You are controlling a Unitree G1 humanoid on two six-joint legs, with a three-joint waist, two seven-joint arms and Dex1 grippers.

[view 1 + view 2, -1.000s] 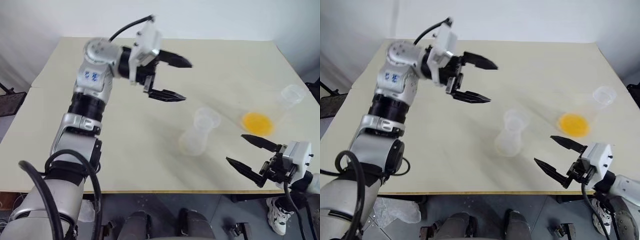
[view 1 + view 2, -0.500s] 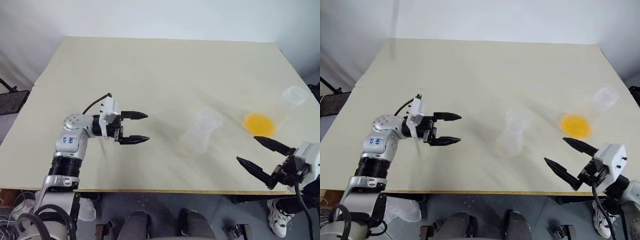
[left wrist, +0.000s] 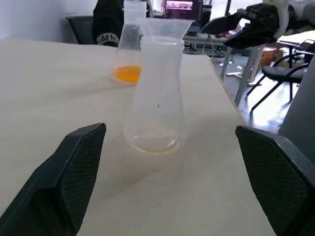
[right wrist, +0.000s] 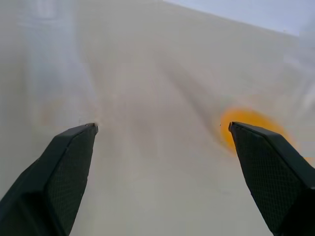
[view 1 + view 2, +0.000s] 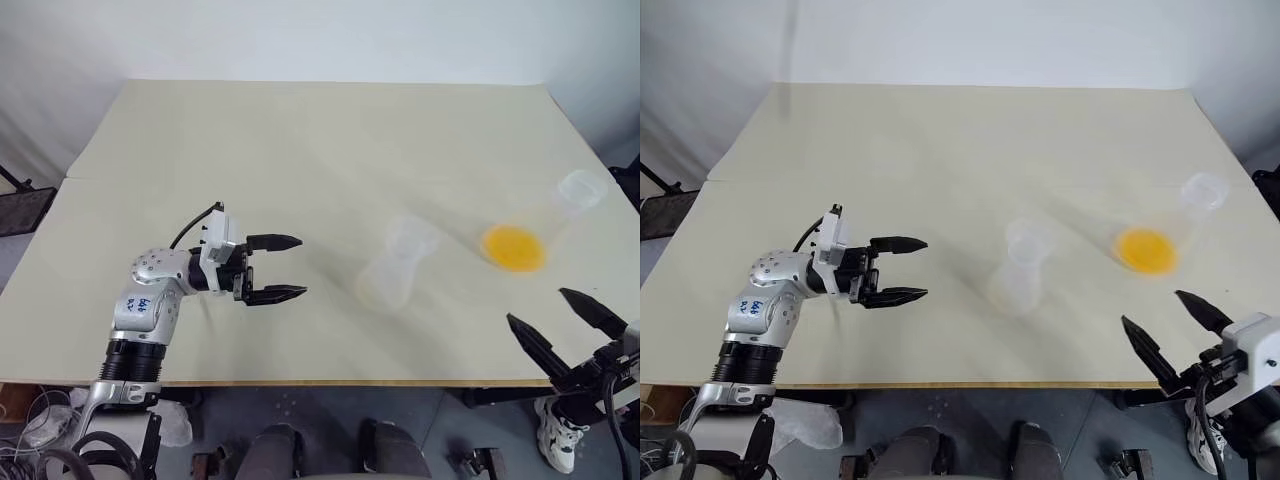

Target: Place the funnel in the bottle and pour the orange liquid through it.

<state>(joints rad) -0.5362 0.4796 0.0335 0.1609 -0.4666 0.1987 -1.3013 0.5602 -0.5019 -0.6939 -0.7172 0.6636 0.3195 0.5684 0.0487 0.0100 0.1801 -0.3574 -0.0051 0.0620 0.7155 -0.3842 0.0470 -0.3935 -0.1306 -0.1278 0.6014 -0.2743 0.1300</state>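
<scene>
Left eye view: a pale bench (image 5: 300, 150) carries two clear vessels, with a robot hand to either side of them.
Bottle: the clear flask-shaped bottle (image 5: 392, 270) stands upright near the middle of the bench, wide base down, touched by neither hand.
Funnel: a small clear funnel (image 3: 165, 30) sits in the bottle's neck, its flared mouth showing above the rim in the left wrist view.
Orange liquid: a bright round patch of orange liquid (image 5: 514, 247) lies in the bottom of a second clear flask (image 5: 581, 192), which is well to the right of the bottle and close to the bench's right edge.
Left hand: the left hand (image 5: 285, 268) hovers over the bench to the left of the bottle, pointing level toward it, its two black fingers spread wide with nothing between them and a clear gap to the bottle.
Right hand: the right hand (image 5: 560, 322) hangs at the front right corner of the bench, nearer than the orange liquid and right of the bottle, fingers wide apart and empty.
Left wrist view: the bottle stands centred between the left hand's fingers (image 3: 69, 172), the orange liquid behind it and the right hand (image 3: 236, 30) beyond the bench edge.
Right wrist view: blurred; the orange patch shows beside one finger (image 4: 268, 167).
</scene>
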